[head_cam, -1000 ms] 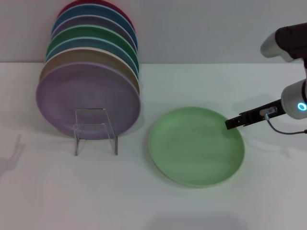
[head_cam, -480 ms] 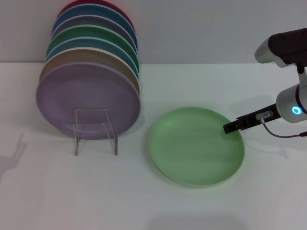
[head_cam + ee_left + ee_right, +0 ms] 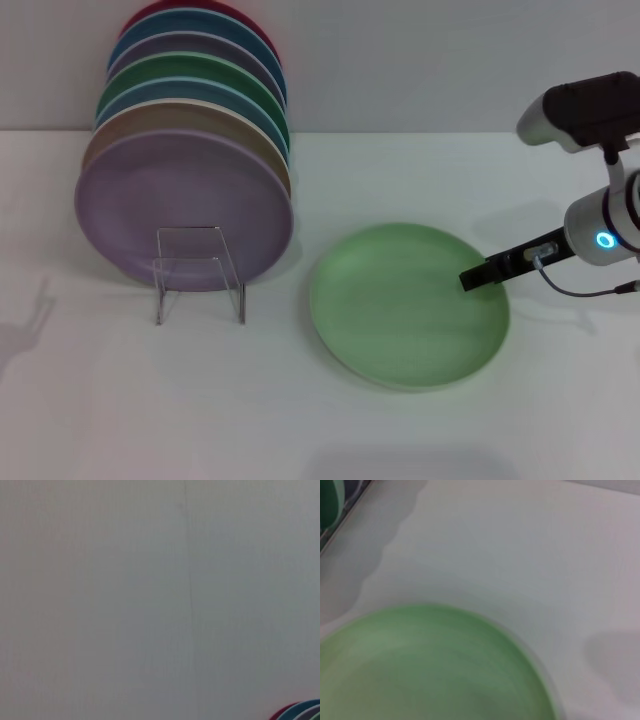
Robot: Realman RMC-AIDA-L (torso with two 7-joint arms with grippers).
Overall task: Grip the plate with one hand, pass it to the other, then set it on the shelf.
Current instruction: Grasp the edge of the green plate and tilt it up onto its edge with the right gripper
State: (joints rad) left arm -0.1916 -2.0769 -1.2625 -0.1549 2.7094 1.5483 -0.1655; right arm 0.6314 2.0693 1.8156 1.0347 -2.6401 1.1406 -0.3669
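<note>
The light mint-green plate (image 3: 408, 304) lies flat on the white table, right of centre. It also fills the lower part of the right wrist view (image 3: 430, 665). My right gripper (image 3: 470, 279), black and slim with a blue ring on its wrist, reaches in from the right. Its tip is over the plate's right rim, low above it. The metal wire shelf (image 3: 200, 272) to the left of the plate holds other plates, with only its front end free. My left gripper is out of view; the left wrist view shows a blank wall and a few plate edges.
A row of several coloured plates (image 3: 190, 110) stands on edge at the back left, with a dull purple plate (image 3: 185, 205) in front, right behind the shelf's free front end. Their edges peek into the left wrist view (image 3: 300, 711). White table (image 3: 400, 170) lies all around.
My right gripper has moved left and slightly down, staying over the plate's right rim. The plate and shelf have not moved.
</note>
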